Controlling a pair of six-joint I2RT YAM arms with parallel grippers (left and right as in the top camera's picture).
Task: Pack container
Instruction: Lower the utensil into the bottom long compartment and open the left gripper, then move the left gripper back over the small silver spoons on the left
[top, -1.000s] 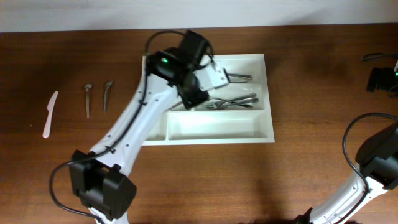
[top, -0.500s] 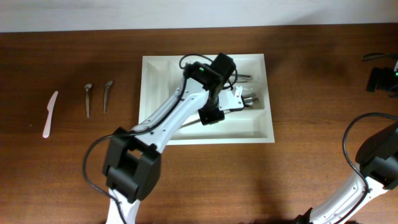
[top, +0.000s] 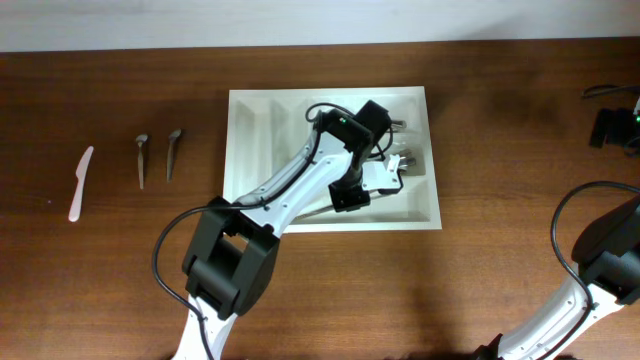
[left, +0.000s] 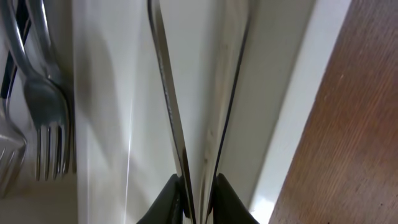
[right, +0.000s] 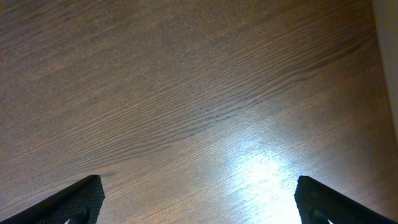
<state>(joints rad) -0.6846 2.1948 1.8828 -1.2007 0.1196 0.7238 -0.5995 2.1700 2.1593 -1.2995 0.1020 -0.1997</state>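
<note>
The container (top: 255, 218) is a white compartment tray in the middle of the table. My left gripper (top: 385, 178) reaches into it near the middle of its length, over a long compartment. In the left wrist view the left gripper (left: 199, 194) is shut on thin shiny metal cutlery (left: 171, 106), which looks like two blades seen edge-on. The blades hang over the container's white floor, beside its outer wall (left: 283, 93). Several forks (top: 408, 157) lie in the neighbouring compartment, and the forks (left: 43, 118) show at the left of the wrist view. My right gripper (right: 199, 202) is open over bare wood.
Left of the tray, a white plastic knife (top: 80, 183) and two metal spoons (top: 141, 160) (top: 173, 152) lie on the brown table. The right arm (top: 610, 250) stands at the far right edge. Its dark gripper with cables (top: 612, 125) is at the back right.
The left arm moved toward the near side of the tray and lower down, carrying the cutlery. The right gripper has not moved.
</note>
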